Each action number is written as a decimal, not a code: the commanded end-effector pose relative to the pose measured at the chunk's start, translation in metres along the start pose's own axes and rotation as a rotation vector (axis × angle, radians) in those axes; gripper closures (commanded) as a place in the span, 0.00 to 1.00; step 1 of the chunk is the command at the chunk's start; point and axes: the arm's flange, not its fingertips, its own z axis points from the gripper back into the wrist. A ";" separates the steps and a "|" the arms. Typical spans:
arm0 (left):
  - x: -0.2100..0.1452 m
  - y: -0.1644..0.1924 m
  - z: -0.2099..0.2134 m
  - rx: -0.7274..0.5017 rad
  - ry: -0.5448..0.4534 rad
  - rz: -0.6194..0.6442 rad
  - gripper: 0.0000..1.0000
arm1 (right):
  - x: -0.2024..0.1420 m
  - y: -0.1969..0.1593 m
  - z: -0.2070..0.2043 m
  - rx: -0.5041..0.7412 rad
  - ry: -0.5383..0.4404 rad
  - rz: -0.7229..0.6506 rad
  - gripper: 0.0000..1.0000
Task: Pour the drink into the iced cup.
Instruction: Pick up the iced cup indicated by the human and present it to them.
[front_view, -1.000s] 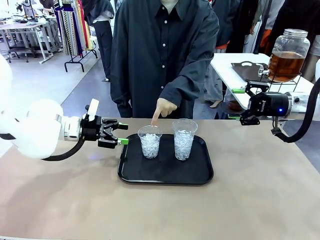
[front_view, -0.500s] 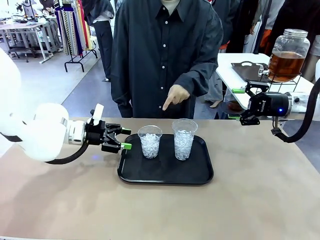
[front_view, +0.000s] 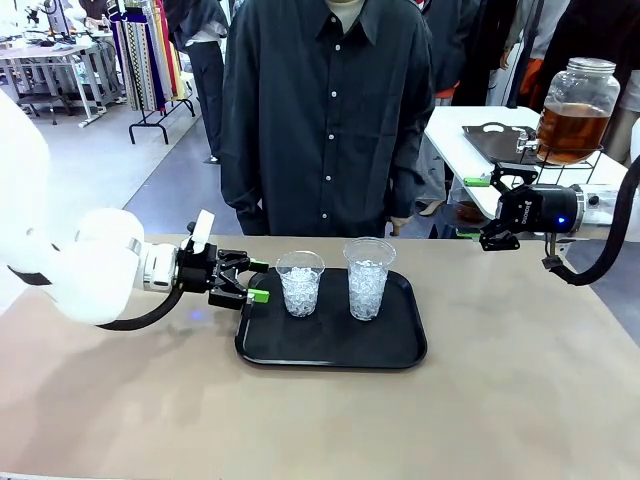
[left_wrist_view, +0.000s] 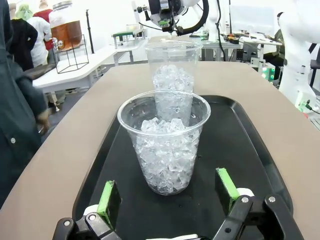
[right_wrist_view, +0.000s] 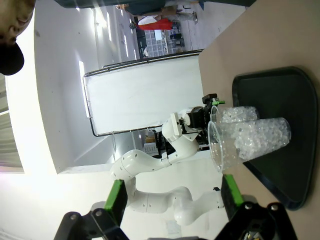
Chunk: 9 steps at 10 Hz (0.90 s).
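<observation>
1. Left gripper (front_view: 258, 281): wide open, empty, just left of the left iced cup (front_view: 300, 283) on the black tray (front_view: 330, 355).
2. Right gripper (front_view: 472, 208): wide open, empty, far right.
3. Drink (front_view: 570, 130): in the lidded glass jar (front_view: 582, 85), far right.
4. The left iced cup is likely light, thin-walled and slippery; grip mid-wall, gently.

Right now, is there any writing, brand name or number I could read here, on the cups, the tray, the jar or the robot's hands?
No text here can be read.
right gripper: a small pale mark on its black body, too small and blurred to read.
left iced cup, right iced cup, tray, drink jar: no print that I can see.
</observation>
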 end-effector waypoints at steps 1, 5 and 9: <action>0.000 0.002 -0.008 -0.002 -0.005 -0.025 0.00 | 0.000 0.002 0.000 -0.001 -0.003 0.003 0.00; 0.006 0.010 -0.021 -0.022 -0.006 -0.032 0.00 | 0.000 0.002 0.000 -0.001 -0.003 0.003 0.00; 0.011 0.011 -0.033 -0.055 -0.005 -0.029 0.00 | 0.000 0.002 0.000 -0.001 -0.003 0.003 0.00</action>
